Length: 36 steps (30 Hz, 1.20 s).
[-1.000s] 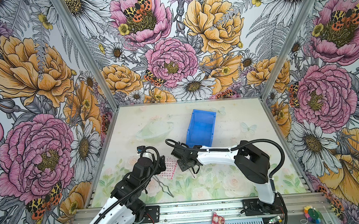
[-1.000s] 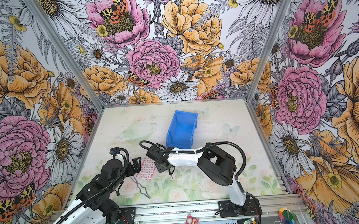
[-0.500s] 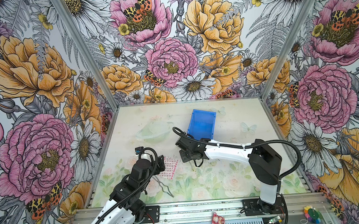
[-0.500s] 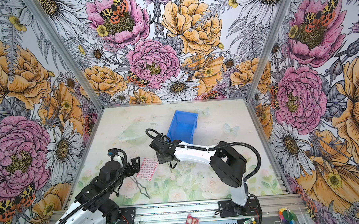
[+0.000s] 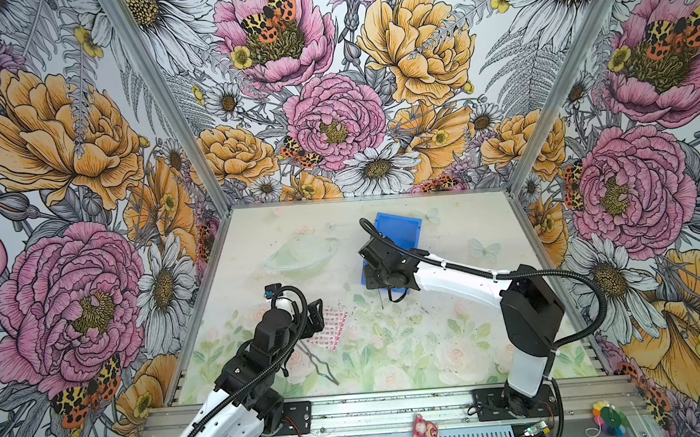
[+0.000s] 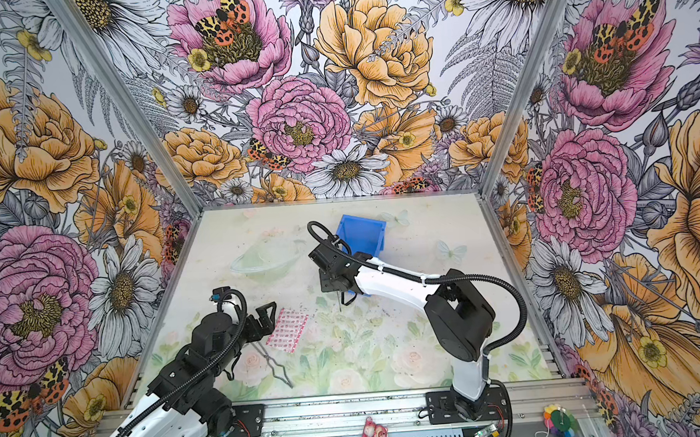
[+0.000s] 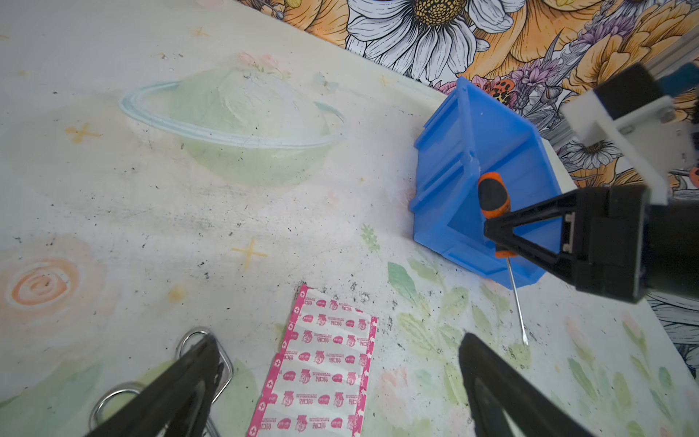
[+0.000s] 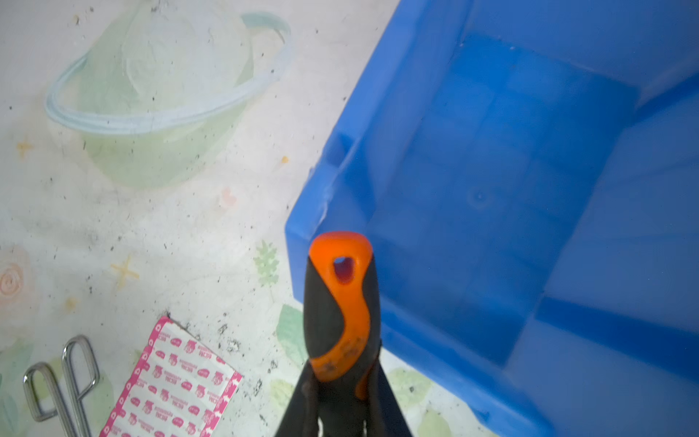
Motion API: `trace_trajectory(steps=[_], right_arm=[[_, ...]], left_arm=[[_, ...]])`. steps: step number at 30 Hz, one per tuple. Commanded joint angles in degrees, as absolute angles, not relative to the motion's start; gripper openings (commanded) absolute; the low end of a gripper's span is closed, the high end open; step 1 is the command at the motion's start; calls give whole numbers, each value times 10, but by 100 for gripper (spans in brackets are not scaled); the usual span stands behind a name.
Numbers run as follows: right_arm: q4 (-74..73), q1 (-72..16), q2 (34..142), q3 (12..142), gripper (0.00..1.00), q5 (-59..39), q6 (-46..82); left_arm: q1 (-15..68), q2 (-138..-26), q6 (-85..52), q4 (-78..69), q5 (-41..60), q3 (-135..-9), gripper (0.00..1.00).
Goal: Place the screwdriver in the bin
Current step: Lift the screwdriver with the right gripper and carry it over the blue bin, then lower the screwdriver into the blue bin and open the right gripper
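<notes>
My right gripper (image 7: 495,236) is shut on the screwdriver (image 7: 491,196), gripping low on its orange-and-black handle (image 8: 340,302). The handle end points up and the thin shaft (image 5: 380,299) hangs down, its tip just above the mat. It is held at the near corner of the blue bin (image 5: 399,233), outside the rim (image 8: 363,151). In the right wrist view the bin holds nothing. My left gripper (image 7: 338,340) is open, low over the mat at the front left (image 5: 314,313), holding nothing.
A pink-and-white strip of plasters (image 7: 321,370) lies between the left gripper's fingers. Bent silver wire tongs (image 5: 319,363) lie just in front of it. Flowered walls close in the mat on three sides. A metal rail runs along the front.
My right arm has carried the screwdriver away from the front middle of the mat, up to the bin's near corner. The left arm has hardly moved.
</notes>
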<state>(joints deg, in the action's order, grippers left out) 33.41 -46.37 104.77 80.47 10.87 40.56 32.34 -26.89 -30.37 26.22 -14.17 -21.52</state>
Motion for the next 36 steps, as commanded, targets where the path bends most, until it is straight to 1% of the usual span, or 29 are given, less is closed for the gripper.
trace_trajectory(steps=[1,7,13,19,36], right_arm=[[324,-433,1050,839,0,129,411],[322,-399,1073,881,0,127,398],[322,-366,1115,924,0,128,401],[323,-352,1163,963,0,137,406],[322,-341,1230,974,0,142,422]], left_arm=[[317,-273,-272,230,-97,-224,99],[316,-292,-263,218,-65,-233,99],[316,-293,-255,218,-61,-238,99],[316,-291,-254,219,-61,-238,99],[320,-281,-255,223,-68,-235,99]])
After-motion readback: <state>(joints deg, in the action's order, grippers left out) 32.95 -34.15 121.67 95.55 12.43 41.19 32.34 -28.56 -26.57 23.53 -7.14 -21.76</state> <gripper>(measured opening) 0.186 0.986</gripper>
